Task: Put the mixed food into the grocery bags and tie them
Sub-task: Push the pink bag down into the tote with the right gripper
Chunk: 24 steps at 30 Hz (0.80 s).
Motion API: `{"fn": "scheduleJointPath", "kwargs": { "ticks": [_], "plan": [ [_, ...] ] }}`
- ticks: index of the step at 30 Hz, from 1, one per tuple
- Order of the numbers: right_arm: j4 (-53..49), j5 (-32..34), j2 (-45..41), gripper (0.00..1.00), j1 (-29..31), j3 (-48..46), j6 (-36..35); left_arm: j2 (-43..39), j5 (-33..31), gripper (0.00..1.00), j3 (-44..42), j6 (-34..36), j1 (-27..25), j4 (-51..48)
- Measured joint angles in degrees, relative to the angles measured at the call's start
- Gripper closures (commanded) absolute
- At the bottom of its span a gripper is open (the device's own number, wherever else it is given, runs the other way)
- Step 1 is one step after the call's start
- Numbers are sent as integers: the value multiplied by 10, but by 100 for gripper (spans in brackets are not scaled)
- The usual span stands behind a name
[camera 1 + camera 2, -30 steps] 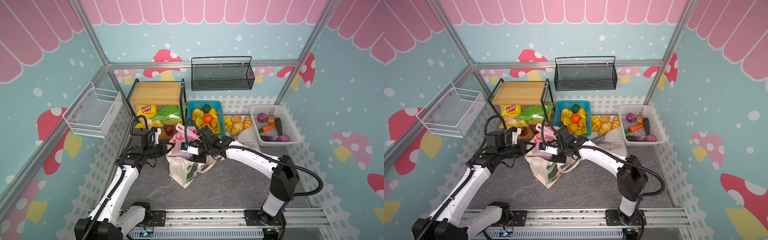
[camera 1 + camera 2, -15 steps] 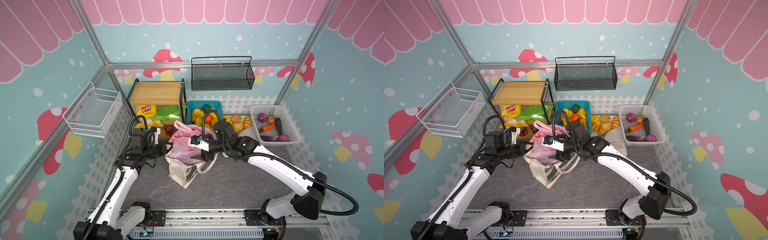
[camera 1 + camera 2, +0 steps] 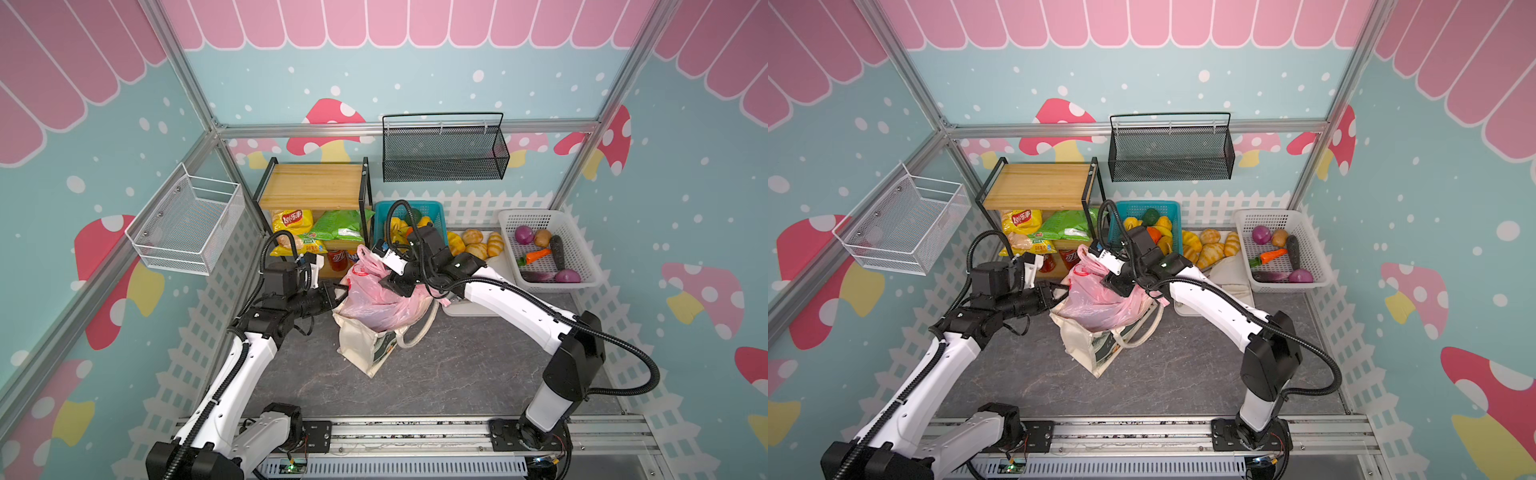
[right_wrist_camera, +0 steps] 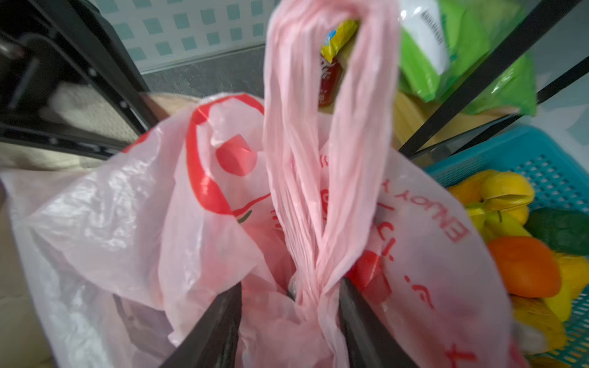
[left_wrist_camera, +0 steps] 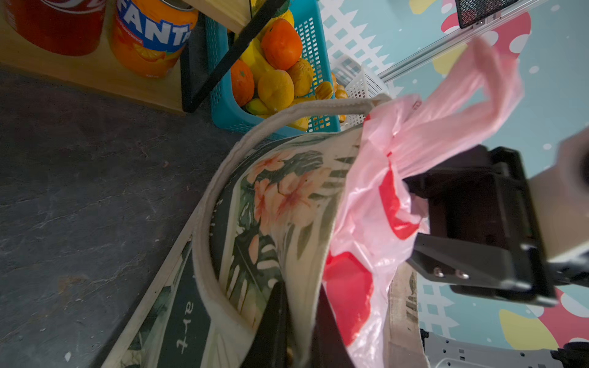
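while the canvas tote (image 3: 359,349) stands slumped on the dark tabletop (image 3: 457,374), just in front of the wooden shelf (image 3: 311,187), the pink plastic bag (image 3: 380,301) sits in its mouth and bulges out over the rim. the left end effector (image 5: 299,286) is clenched on the tote's cream rim, with the cloth pinched between its two black fingers. in both top views it is at the tote's left side. the right end effector (image 4: 290,283) reaches in over the bag from the other side. its jaws stand apart with the gathered neck of one handle loop (image 4: 287,143) and some crumpled film between them, and i cannot tell whether they press on it. the loop rises from that spot, twisted like a rope.

red print covers the thin film: a bold curved outline, a red blob, and the word "enjoy" in capitals, seen upside down from the right wrist. what food lies inside i cannot make out through the plastic. the tote's side shows peach flowers and green leaves, and a dark panel with white letters that look like "art".

on the shelf's bottom board an orange can (image 5: 149,35) reads "fanta" in white on blue, beside a red can (image 5: 54,22) whose white script is cut off. on the level above lie a yellow chip packet (image 3: 291,220), its red logo bearing chinese characters, and a green packet (image 3: 340,224) with a white label too blurred to read. the teal basket (image 3: 432,208) next to the shelf holds toy oranges, lemons and bananas.
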Motion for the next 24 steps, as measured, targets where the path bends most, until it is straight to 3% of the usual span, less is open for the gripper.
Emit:
{"fn": "scheduleJointPath", "kwargs": {
  "ticks": [14,24],
  "plan": [
    [-41,15,61,53,21,-28,-29,-7,-17,100,-1,-2,0,2],
    [-64,-3,63,38,23,-21,-54,-10,-18,100,-6,-2,-2,10]
  ]
}}
